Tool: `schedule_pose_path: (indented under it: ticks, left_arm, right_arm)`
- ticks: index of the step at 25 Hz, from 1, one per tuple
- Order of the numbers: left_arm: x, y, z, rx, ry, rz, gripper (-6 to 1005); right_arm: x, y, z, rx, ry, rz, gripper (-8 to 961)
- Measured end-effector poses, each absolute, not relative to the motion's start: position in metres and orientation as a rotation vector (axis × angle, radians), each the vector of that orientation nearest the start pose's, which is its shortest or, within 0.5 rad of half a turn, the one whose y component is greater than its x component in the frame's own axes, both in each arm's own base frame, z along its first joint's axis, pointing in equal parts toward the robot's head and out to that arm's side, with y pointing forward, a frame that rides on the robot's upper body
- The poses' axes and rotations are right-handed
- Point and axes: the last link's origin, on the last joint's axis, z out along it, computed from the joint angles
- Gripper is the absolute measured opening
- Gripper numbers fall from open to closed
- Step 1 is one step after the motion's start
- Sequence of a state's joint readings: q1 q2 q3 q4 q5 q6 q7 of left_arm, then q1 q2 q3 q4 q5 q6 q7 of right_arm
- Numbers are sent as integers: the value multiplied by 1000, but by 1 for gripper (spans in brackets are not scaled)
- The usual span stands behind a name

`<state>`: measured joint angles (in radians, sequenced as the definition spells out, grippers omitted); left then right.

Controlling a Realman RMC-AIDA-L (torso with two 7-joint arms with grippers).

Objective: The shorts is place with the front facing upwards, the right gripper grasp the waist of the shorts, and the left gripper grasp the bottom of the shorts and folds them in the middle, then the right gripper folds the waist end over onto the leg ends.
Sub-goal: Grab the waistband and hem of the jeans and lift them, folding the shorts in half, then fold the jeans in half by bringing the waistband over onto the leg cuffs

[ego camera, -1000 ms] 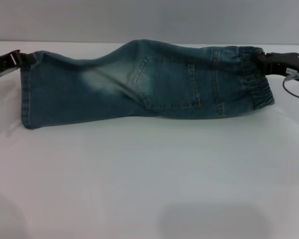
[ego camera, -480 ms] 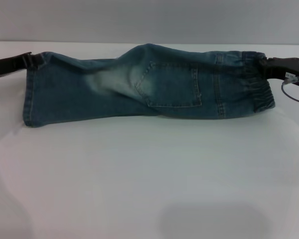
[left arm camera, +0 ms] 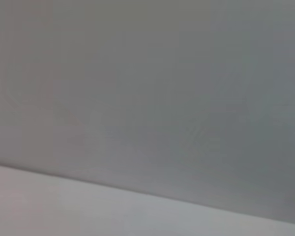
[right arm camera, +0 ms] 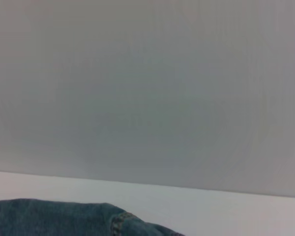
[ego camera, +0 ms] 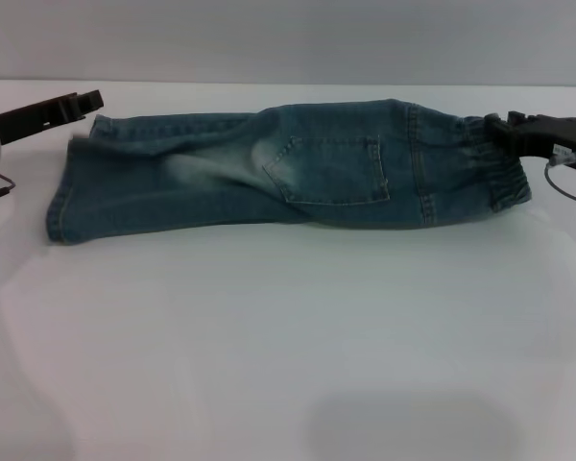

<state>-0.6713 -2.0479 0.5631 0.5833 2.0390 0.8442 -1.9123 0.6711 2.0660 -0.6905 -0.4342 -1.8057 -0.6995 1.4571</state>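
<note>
The blue denim shorts (ego camera: 288, 168) lie flat across the far part of the white table (ego camera: 288, 336), folded lengthwise with a back pocket facing up. Their leg ends (ego camera: 62, 192) point left and the elastic waist (ego camera: 494, 163) points right. My right gripper (ego camera: 504, 130) is opening at the waist's far corner. My left gripper (ego camera: 88, 100) hovers just above the far corner of the leg ends, open, with its tip free of the cloth. A strip of denim (right arm camera: 64, 216) shows in the right wrist view; the left wrist view shows only wall and table.
A grey wall (ego camera: 288, 38) rises right behind the table's back edge. A thin cable (ego camera: 566, 182) loops under the right gripper. The table's white surface stretches from the shorts toward me.
The left gripper has let go of the leg ends and moved to the right. The raised hump in the shorts has sunk flat. The right gripper has moved down a little.
</note>
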Motion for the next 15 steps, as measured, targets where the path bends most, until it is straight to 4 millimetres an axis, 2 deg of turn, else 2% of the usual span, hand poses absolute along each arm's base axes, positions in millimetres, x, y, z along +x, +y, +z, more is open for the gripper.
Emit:
schedule_pose_path:
  ticks: [1,7,9,11,14,15]
  left_arm:
    - [-302,430,44,-1893,-1256,-595,215]
    - [-297,429,45,-1890,-1235,-678,338]
    - [-294,427,45,-1902,-1220,-721,378]
    - [-291,426,46,-1916,-1204,-755,419]
    - [-287,424,47,-1935,-1176,-798,632]
    - [-285,423,47,-1946,-1166,-810,663]
  right_arm:
    - [307,424,4,-2003,979,431,158]
    - [311,419,4,-2006,993,440,384]
    - [312,415,10,-2007,1010,476,574]
    - [312,411,19,-2020,1033,529,574]
    - [308,406,35,-2083,1076,599,574]
    - [307,405,46,-2126,1130,599,574]
